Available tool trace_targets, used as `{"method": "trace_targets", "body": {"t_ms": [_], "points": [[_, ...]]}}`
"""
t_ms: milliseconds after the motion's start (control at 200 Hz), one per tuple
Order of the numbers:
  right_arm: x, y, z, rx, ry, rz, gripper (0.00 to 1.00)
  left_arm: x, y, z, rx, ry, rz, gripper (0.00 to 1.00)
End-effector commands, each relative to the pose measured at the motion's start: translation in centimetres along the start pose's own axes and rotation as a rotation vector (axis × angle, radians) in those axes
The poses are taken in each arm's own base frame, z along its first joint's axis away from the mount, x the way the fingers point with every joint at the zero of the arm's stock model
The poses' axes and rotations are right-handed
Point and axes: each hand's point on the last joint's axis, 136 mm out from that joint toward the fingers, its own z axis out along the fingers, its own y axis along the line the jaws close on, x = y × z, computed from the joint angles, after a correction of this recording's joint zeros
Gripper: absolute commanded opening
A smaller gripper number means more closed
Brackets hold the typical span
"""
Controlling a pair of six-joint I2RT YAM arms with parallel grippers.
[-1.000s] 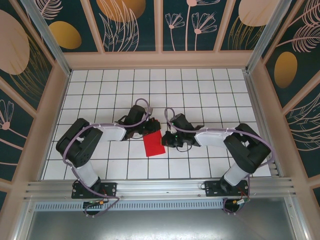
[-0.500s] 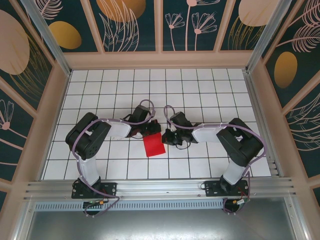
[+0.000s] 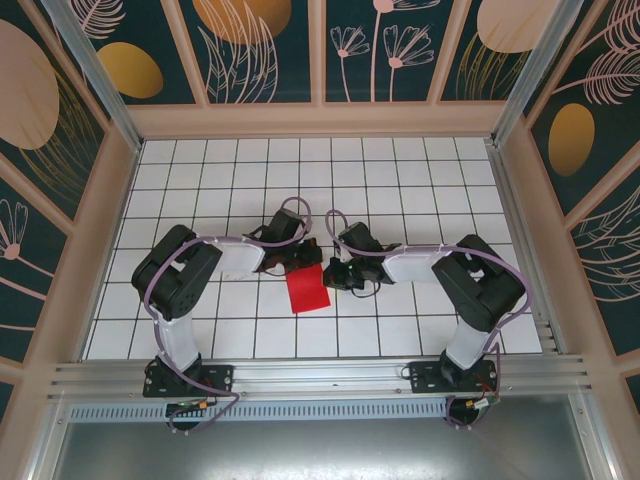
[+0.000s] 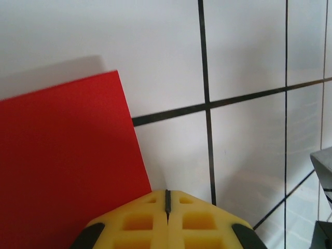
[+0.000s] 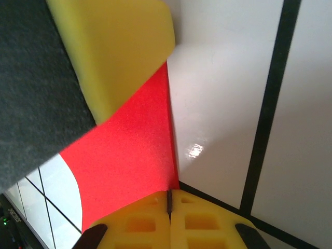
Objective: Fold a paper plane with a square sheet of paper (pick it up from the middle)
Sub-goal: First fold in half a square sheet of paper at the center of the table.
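The square sheet of paper lies folded into a narrow red strip on the white tiles, between the two arms. My left gripper is shut at the strip's far end. In the left wrist view its yellow tips meet at the right edge of the paper, with nothing seen between them. My right gripper is shut at the strip's right side. Its tips touch the edge of the paper, and the left gripper's yellow finger rests on the sheet beyond. The paper plane is out of view.
The gridded table is boxed in by pink frame walls on three sides and a metal rail at the near edge. Both arms bend inward, their elbows out to the sides.
Both arms have drawn their elbows inward, and the two grippers have come down slightly. The paper has stayed in place.
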Motion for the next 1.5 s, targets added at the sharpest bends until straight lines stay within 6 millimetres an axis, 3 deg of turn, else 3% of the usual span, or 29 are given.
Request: {"method": "trace_targets", "body": {"t_ms": [0, 85, 105, 450, 595, 766, 896, 1051, 1096, 1241, 1491], "points": [[4.4, -5.5, 0.8, 0.188, 0.144, 0.066, 0.01, -2.8, 3.7, 0.0, -0.141, -0.077, -0.006, 0.02], [4.6, -5.7, 0.8, 0.192, 0.150, 0.063, 0.01, -3.0, 4.4, 0.3, -0.154, -0.064, -0.008, 0.02], [4.6, -5.7, 0.8, 0.194, 0.151, 0.062, 0.01, -4.1, 3.7, 0.3, -0.138, -0.081, -0.001, 0.02], [4.7, -5.4, 0.9, 0.191, 0.153, 0.059, 0.01, -7.4, 5.6, -0.3, -0.172, -0.114, -0.003, 0.03], [4.2, -4.7, 0.9, 0.164, 0.136, 0.051, 0.01, -8.8, 4.4, -0.2, -0.141, -0.116, 0.049, 0.03], [1.3, -0.5, -0.4, 0.034, 0.032, 0.008, 0.02, -9.9, 0.9, -2.6, -0.033, -0.174, 0.104, 0.04], [-1.4, 2.9, -2.1, -0.072, -0.058, -0.015, 0.04, -9.2, -0.6, -4.6, 0.022, -0.200, 0.104, 0.04], [-3.5, 3.5, -2.7, -0.092, -0.120, 0.015, 0.07, -7.7, -1.9, -5.1, 0.076, -0.186, 0.107, 0.05], [-3.9, 3.2, -2.5, -0.081, -0.127, 0.038, 0.07, -6.5, -1.5, -4.5, 0.078, -0.156, 0.101, 0.05], [-5.1, 2.1, -1.5, -0.061, -0.131, 0.098, 0.04, -5.0, -1.9, -3.2, 0.098, -0.109, 0.100, 0.04], [-5.9, 2.8, 0.3, -0.083, -0.101, 0.093, 0.03, -3.1, -1.7, -0.8, 0.101, -0.031, 0.089, 0.02]]}}
